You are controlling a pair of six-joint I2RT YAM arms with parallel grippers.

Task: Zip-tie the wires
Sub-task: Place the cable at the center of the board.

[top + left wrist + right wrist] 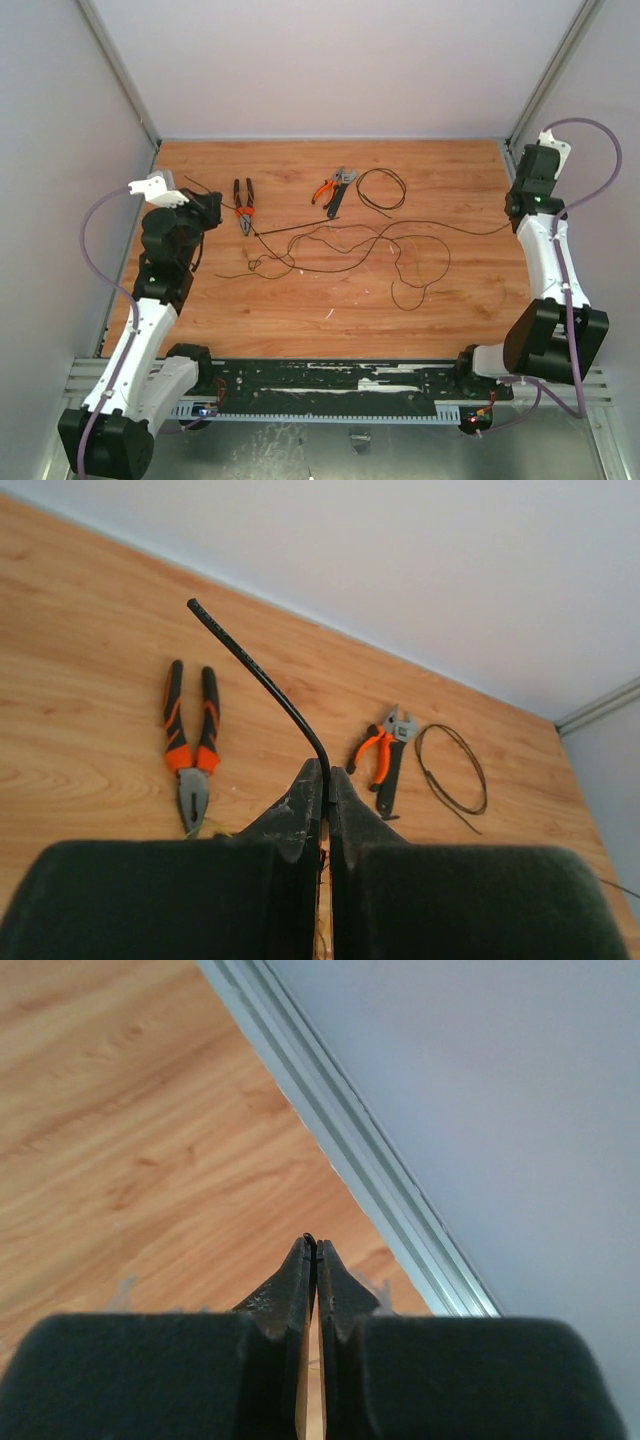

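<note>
The wires [350, 246] lie as a loose black tangle across the middle of the wooden table. One strand runs right to my right gripper [514, 214]. In the right wrist view that gripper [313, 1246] is shut, with a tiny black wire tip [310, 1237] showing between its fingertips. My left gripper [212, 205] is at the left of the table. In the left wrist view it [327, 773] is shut on the zip tie [255, 673], a stiff ribbed black strip that bends and sticks up and away to the left.
Orange-handled pliers [243, 205] [190, 742] lie right of the left gripper. Orange-handled cutters [335, 189] [385, 762] and a small wire coil [382, 188] [452, 771] lie near the back. A straight black strand [292, 228] lies by the pliers' tip. Walls enclose three sides.
</note>
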